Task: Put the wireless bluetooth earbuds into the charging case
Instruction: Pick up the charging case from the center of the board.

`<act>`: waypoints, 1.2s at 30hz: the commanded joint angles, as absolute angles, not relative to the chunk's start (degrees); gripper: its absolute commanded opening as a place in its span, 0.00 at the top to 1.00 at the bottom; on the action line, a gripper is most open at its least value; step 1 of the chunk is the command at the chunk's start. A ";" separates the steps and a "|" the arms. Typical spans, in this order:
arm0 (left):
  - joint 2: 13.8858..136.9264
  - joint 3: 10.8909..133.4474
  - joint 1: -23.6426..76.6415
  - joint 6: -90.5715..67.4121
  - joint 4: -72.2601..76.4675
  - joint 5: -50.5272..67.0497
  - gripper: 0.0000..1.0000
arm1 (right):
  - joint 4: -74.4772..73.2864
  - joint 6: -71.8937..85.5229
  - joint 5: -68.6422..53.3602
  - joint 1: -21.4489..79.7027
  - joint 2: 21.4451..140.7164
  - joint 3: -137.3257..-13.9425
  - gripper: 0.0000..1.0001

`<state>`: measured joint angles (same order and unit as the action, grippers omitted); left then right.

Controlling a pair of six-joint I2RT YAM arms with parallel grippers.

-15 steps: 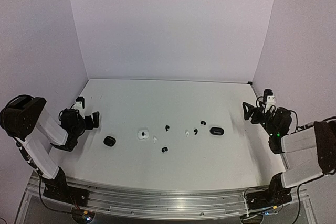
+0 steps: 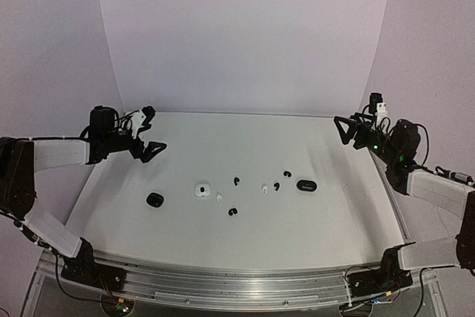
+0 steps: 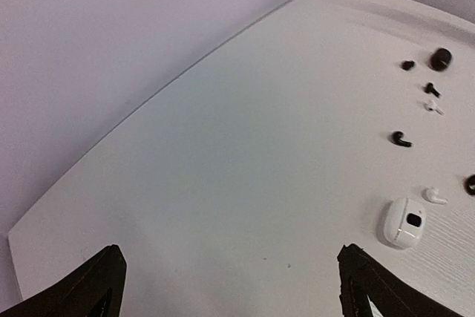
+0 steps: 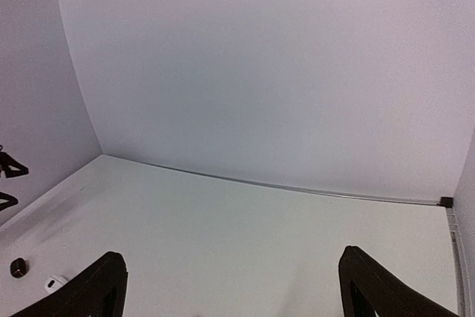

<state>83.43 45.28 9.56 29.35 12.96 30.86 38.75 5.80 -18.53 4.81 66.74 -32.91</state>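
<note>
Several tiny earbuds lie scattered mid-table: black ones (image 2: 237,181), (image 2: 233,212), (image 2: 277,185), (image 2: 286,174) and white ones (image 2: 219,198), (image 2: 264,190). A white case (image 2: 201,190) lies among them, with a black case (image 2: 154,200) to its left and another black case (image 2: 306,185) at the right. My left gripper (image 2: 152,131) is open and empty, raised at the far left. Its wrist view shows the white case (image 3: 403,222), a white bud (image 3: 434,196) and a black bud (image 3: 401,139). My right gripper (image 2: 343,130) is open and empty, raised at the far right.
The white table (image 2: 237,139) meets a flat white wall at the far edge. A metal rail (image 2: 223,283) runs along the near edge between the arm bases. The right wrist view shows the black case (image 4: 18,266) and white case (image 4: 53,283) at its lower left.
</note>
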 commanded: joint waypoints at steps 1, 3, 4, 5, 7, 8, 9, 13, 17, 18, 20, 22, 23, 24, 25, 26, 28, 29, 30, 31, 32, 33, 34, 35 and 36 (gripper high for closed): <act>92.42 62.79 14.59 63.29 -33.40 45.12 0.00 | 32.87 4.42 -17.59 12.78 66.05 -37.25 0.02; 97.76 68.22 15.40 64.97 -39.71 45.71 0.00 | 32.62 3.87 -15.97 16.15 66.83 -38.13 0.02; 99.51 70.66 16.20 67.47 -41.48 45.49 0.00 | 32.61 3.93 -15.35 17.79 67.36 -38.56 0.02; 101.52 72.21 17.27 68.63 -42.24 44.36 0.00 | 32.65 4.16 -14.57 19.19 67.95 -39.02 0.02; 103.98 73.42 20.10 68.26 -39.81 40.50 0.00 | 32.83 4.56 -12.99 21.83 69.25 -39.69 0.02; 104.63 73.59 21.79 68.01 -38.57 38.71 0.01 | 32.87 4.64 -12.45 23.35 69.79 -39.97 0.02; 105.52 73.63 23.09 67.88 -37.12 37.62 0.01 | 32.85 4.28 -12.12 24.57 70.60 -40.30 0.02; 109.28 74.35 26.93 64.74 -33.92 33.94 0.01 | 32.87 3.10 -9.73 29.83 73.13 -41.12 0.02; 113.44 76.71 28.19 58.03 -32.33 31.21 0.03 | 32.79 2.71 -7.39 34.03 75.98 -42.26 0.02; 114.48 76.79 28.72 57.02 -31.64 30.05 0.05 | 32.78 2.54 -6.76 34.82 76.67 -42.71 0.02; 115.62 76.56 29.92 55.48 -30.28 27.76 0.10 | 32.86 2.50 -6.08 36.42 78.38 -43.48 0.02; 116.17 76.20 30.67 54.54 -28.97 26.99 0.12 | 32.87 2.45 -5.95 37.58 79.96 -44.37 0.02; 116.30 76.03 30.85 54.31 -28.46 26.91 0.13 | 32.87 2.45 -5.88 38.01 80.61 -44.74 0.02; 116.36 75.78 30.97 54.24 -27.90 26.83 0.13 | 32.87 2.41 -5.92 38.38 81.19 -45.08 0.02; 116.40 75.42 31.08 54.23 -27.19 26.58 0.14 | 32.87 2.28 -5.89 38.73 81.73 -45.31 0.02; 116.44 75.04 31.20 54.23 -26.46 26.32 0.14 | 32.86 2.15 -5.86 39.08 82.24 -45.52 0.02; 116.54 74.54 31.40 54.13 -25.27 26.36 0.14 | 32.87 2.11 -5.76 39.54 83.07 -45.80 0.02; 116.58 74.41 31.57 53.99 -24.86 26.57 0.15 | 32.87 2.15 -5.71 39.71 83.37 -45.90 0.02; 116.62 74.30 31.75 53.84 -24.46 26.80 0.16 | 32.87 2.19 -5.66 39.89 83.69 -46.00 0.02; 116.71 74.20 31.87 53.62 -24.24 26.91 0.18 | 32.87 2.20 -5.60 40.02 83.87 -46.09 0.02; 116.79 74.12 31.96 53.43 -24.07 26.98 0.20 | 32.87 2.27 -5.49 40.08 83.99 -46.14 0.02; 116.88 73.91 31.95 53.40 -23.92 26.98 0.22 | 32.87 2.28 -5.34 40.15 84.02 -46.16 0.02; 116.95 73.54 31.98 53.72 -23.82 26.77 0.23 | 32.84 2.28 -5.15 40.29 84.02 -46.15 0.02; 116.98 73.17 31.99 54.22 -23.71 26.55 0.23 | 32.85 2.29 -4.95 40.30 83.97 -46.09 0.02; 116.94 72.84 31.99 54.73 -23.54 26.45 0.23 | 32.83 2.25 -4.74 40.28 83.94 -46.01 0.02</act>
<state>116.57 74.36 31.81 54.09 -25.40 26.77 31.65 2.76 -6.05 39.90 83.70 -43.70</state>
